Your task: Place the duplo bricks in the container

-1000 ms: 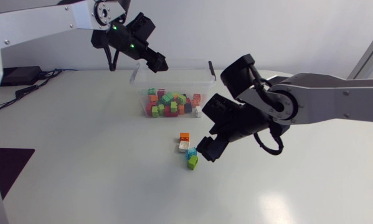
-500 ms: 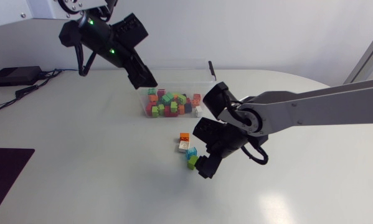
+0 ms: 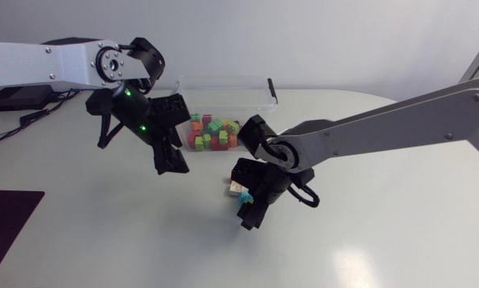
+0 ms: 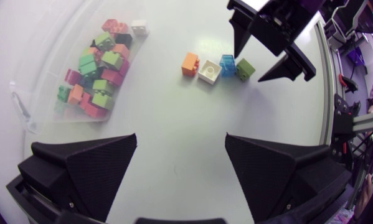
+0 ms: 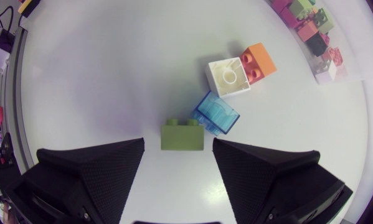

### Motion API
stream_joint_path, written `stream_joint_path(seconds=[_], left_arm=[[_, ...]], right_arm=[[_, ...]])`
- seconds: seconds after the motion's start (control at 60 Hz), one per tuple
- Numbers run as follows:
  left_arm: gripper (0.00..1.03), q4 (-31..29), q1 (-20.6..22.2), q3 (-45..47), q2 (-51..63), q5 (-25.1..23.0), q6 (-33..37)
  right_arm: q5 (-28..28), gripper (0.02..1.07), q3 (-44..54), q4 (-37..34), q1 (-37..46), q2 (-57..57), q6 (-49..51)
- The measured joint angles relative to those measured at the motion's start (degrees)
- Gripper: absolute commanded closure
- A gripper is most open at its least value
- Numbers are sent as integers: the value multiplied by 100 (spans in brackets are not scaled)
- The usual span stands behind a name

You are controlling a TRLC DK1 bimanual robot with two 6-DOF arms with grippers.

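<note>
Both arms have swung lower: left gripper [image 3: 173, 164] off the container [image 3: 259, 90], right gripper [image 3: 247, 219] over the loose bricks [image 4: 208, 71].
Fingers apart on both — green brick [image 5: 182, 135] sits just ahead of the right pair.

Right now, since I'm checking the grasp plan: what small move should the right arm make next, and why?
Probably lower the right gripper a little, straight down over the green brick. Its fingers are open, and that brick lies in line with the gap between them, not yet gripped. The blue brick touches its corner, so a straight descent seems safest.
</note>
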State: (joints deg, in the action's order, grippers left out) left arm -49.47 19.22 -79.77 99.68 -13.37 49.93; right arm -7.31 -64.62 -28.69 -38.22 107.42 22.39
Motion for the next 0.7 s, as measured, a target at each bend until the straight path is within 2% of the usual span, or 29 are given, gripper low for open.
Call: stream_joint_path(seconds=[0.033, 0.233, 0.35, 0.45, 0.7], left_arm=[[5, 2, 13, 61, 0, 0, 57], [5, 70, 153, 260, 0, 15, 297], [5, 162, 304, 326, 15, 17, 356], [5, 264, 466, 328, 85, 22, 393], [5, 533, 824, 339, 407, 37, 393]], right_arm=[[9, 32, -42, -9, 0, 48, 2], [11, 51, -245, -111, 0, 243, 20], [15, 65, -332, -111, 0, 317, 20], [15, 81, -341, -114, 0, 330, 20], [13, 82, -219, -138, 46, 205, 39]])
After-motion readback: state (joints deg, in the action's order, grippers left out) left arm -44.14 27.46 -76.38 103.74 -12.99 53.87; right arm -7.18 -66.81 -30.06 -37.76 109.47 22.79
